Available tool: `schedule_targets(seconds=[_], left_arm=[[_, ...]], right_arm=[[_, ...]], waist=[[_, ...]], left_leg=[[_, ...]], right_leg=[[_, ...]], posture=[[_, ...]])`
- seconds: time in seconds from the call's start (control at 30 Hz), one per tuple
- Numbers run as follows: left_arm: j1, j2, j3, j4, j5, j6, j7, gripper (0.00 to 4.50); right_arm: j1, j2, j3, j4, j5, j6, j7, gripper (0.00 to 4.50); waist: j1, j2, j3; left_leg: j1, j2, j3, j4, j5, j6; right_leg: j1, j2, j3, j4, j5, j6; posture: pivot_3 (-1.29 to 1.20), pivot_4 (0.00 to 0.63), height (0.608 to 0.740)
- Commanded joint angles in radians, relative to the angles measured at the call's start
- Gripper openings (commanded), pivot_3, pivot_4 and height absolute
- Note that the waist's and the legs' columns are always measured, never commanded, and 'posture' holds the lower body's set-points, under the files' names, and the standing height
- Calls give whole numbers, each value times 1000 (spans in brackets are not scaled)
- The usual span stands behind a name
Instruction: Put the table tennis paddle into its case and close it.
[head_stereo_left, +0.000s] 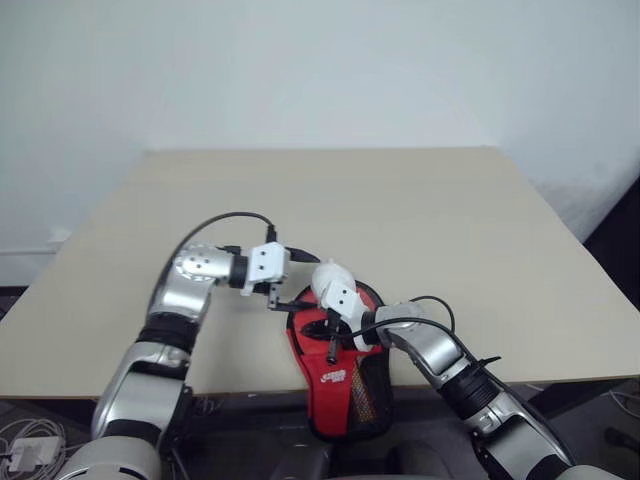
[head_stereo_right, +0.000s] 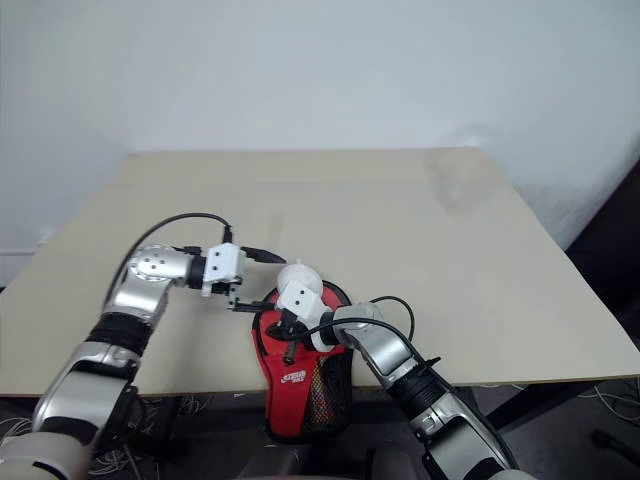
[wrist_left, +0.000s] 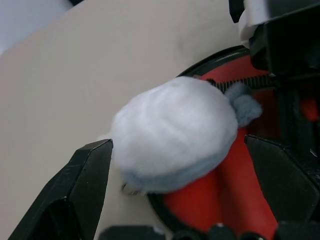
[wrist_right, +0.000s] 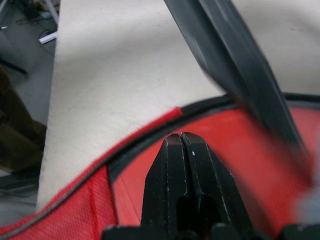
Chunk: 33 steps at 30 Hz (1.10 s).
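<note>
The case (head_stereo_left: 336, 385), red with a white logo, a black mesh panel and black edging, lies at the table's front edge with its narrow end hanging over. My right gripper (wrist_right: 181, 139) is shut, its tips pressing on the case's red top (wrist_right: 150, 172) near the rim. My left gripper (head_stereo_left: 295, 280) stands open at the case's far-left rim. A white fluffy ball (wrist_left: 172, 132) lies between its fingers (wrist_left: 92, 170) without touching them. The ball's grey end sits by the zip teeth. The paddle is hidden.
The beige table (head_stereo_left: 400, 210) stretches wide and bare beyond the case, with a white wall behind it. Cables lie on the floor (head_stereo_left: 25, 450) at the lower left. The left gripper's finger (wrist_right: 235, 65) crosses just above the right gripper's tips.
</note>
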Motion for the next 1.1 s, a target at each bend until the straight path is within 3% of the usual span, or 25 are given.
schedule_targets(seconds=[0.03,0.13,0.23,0.4,0.6,0.77,0.8,0.9,1.1], left_arm=[[43,57,79,-161,-100,155,16,4484],[105,84,130,-267,-178,295,38,4484],[186,85,164,-366,-230,395,82,3907],[346,59,173,-506,-270,480,153,2201],[429,5,145,-545,-265,508,212,24],[450,-31,103,-546,-242,499,234,24],[452,-35,94,-548,-238,497,237,4],[451,-44,44,-541,-214,490,228,0],[410,-59,-15,-507,-207,505,200,0]], right_arm=[[-3,-15,0,25,-15,11,6,0],[-1,-24,0,10,-13,16,13,0],[7,-57,-9,-32,-4,31,36,0],[20,-151,-45,-128,21,68,81,0],[24,-266,-93,-240,50,98,123,0],[11,-334,-132,-293,75,114,156,0],[6,-342,-137,-299,76,115,157,180],[-33,-351,-174,-305,94,137,157,883],[-98,-336,-196,-292,107,159,139,2963]], waist=[[-4,1,0],[-6,1,0],[-5,1,0],[-3,2,1],[-2,2,1],[-3,2,1],[-3,2,1],[-4,3,2],[-2,3,2]], left_leg=[[0,0,0,0,0,0],[1,0,1,-1,0,0],[1,0,1,-1,0,0],[1,0,3,-1,0,0],[-1,0,3,-1,0,0],[-2,1,4,-1,0,0],[-2,1,4,-1,0,0],[-2,1,4,-1,0,0],[-3,1,4,-1,0,0]], right_leg=[[0,0,0,0,0,0],[0,1,2,0,0,0],[0,0,3,0,0,0],[-1,0,5,0,0,0],[-2,-2,5,0,-1,-1],[-4,-3,6,-1,-1,-1],[-4,-3,6,-1,-1,-2],[-4,-3,6,-2,-1,-2],[-4,-3,6,-2,-1,-2]], posture=[[0,0,707],[0,0,707],[0,0,707],[0,0,707],[0,0,707],[0,0,707],[0,0,707],[0,0,707],[0,0,707]])
